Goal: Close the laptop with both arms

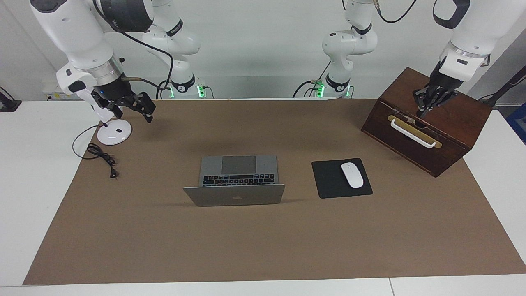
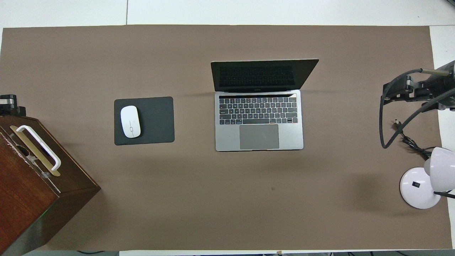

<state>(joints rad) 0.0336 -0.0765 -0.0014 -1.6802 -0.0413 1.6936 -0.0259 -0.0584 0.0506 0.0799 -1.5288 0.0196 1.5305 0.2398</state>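
The silver-grey laptop (image 1: 235, 187) stands open in the middle of the brown mat, lid upright with the apple logo facing the camera; its black keys and trackpad show in the overhead view (image 2: 259, 121). My right gripper (image 1: 130, 113) hangs open and empty over the mat beside the lamp base, well away from the laptop; it shows at the edge of the overhead view (image 2: 387, 93). My left gripper (image 1: 423, 112) is shut and empty over the top of the wooden box, by its handle; only part of it shows in the overhead view (image 2: 10, 105).
A dark wooden box (image 1: 452, 123) with a white handle (image 1: 412, 132) sits at the left arm's end. A black mouse pad (image 1: 333, 181) with a white mouse (image 1: 352, 175) lies beside the laptop. A white lamp base (image 1: 114, 132) and black cable (image 1: 100, 158) lie at the right arm's end.
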